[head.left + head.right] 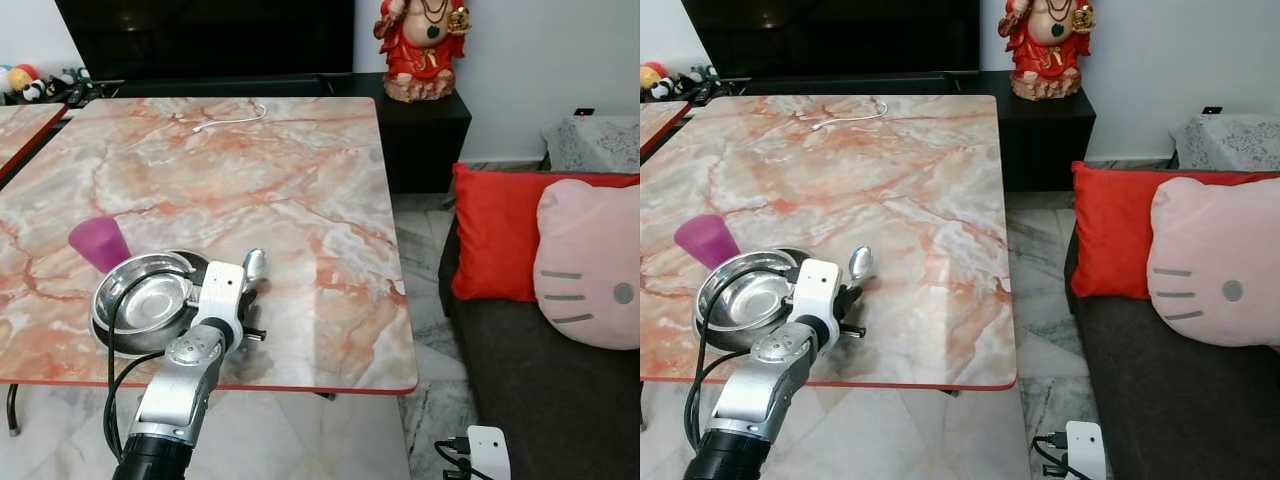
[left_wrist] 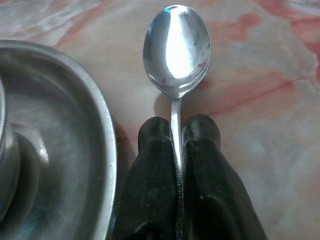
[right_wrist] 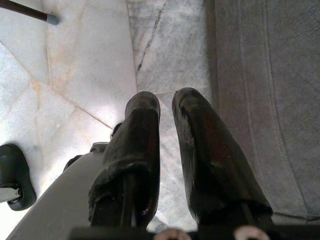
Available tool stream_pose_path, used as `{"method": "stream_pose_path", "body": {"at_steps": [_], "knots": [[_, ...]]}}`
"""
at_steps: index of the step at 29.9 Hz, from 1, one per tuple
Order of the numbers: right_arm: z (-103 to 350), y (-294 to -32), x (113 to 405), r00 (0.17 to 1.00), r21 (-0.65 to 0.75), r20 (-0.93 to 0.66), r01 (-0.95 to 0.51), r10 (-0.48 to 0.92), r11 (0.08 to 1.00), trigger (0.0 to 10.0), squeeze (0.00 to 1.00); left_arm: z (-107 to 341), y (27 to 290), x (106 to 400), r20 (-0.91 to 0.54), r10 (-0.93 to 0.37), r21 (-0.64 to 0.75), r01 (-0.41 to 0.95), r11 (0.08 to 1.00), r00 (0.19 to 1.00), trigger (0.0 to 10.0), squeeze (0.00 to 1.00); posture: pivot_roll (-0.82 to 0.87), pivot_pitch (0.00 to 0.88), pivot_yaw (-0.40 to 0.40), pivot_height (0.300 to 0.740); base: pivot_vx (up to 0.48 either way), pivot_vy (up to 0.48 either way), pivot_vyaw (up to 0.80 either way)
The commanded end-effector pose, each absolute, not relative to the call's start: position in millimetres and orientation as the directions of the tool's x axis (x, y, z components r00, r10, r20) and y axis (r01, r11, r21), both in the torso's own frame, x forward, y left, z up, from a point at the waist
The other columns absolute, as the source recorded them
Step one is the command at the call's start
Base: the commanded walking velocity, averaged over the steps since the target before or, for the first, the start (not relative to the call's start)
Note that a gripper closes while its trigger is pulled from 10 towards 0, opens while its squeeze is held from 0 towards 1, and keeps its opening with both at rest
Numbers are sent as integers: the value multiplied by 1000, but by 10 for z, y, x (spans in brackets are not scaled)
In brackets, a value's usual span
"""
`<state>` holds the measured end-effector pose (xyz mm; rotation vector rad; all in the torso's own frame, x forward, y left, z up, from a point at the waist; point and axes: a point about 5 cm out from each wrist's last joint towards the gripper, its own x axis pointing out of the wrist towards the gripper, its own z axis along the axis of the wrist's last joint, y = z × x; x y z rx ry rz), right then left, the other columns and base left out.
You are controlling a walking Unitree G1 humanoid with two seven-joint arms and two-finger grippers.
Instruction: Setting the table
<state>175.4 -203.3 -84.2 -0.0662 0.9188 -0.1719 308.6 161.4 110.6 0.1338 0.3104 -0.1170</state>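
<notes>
A steel spoon (image 2: 176,55) lies just right of a steel plate (image 1: 120,325) near the marble table's front edge; its bowl (image 1: 254,263) points away from me. My left gripper (image 2: 176,131) is shut on the spoon's handle, low over the tabletop. The plate holds a steel bowl (image 1: 148,300). A purple cup (image 1: 98,242) stands at the plate's far left. My right gripper (image 3: 166,107) hangs beside the sofa over the floor, fingers a little apart with nothing between them.
The marble table (image 1: 250,170) carries a white cable (image 1: 232,119) at its far side. A dark sofa (image 1: 560,400) with a red cushion (image 1: 495,235) and a pink cushion (image 1: 590,265) stands on the right. The white part of my right arm is above the floor.
</notes>
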Motion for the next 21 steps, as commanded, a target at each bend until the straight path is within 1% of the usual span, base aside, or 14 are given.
{"method": "stream_pose_path", "body": {"at_steps": [1,8,21], "knots": [[-858,-2015,1731,584,-128,-793,117,-172,985,10000,0,1136,1672,3065,-307,-70,124,113,986,949,10000,0,-46,53,33,732,0,0,0],[-857,-2019,1730,584,-128,-792,126,-178,984,10000,0,1100,1619,3055,-327,-72,103,111,989,942,10000,0,-51,63,32,732,0,0,0],[-839,-2001,1772,597,-127,-782,128,-179,984,10000,0,1072,1616,3073,-338,-38,100,76,992,940,10000,0,-51,75,28,732,0,0,0]]}}
